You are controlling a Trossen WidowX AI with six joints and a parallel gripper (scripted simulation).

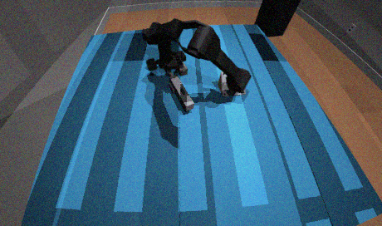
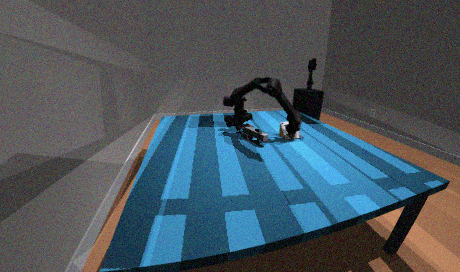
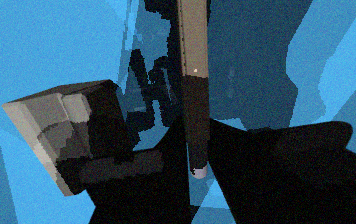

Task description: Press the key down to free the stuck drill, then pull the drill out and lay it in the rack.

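Observation:
My gripper is low over the table and shut on a long, thin tan shaft, which looks like the drill. In the wrist view the shaft runs from the top edge down between the black fingers, dark in its lower part, with a pale tip just past them. A pale block stands close beside the gripper in the top and exterior views. A long grey slotted piece lies near the arm's base; it may be the rack. The key cannot be made out.
A stepped grey block is at the left in the wrist view, partly behind a finger. The table has blue stripes. A black box stands beyond its far edge.

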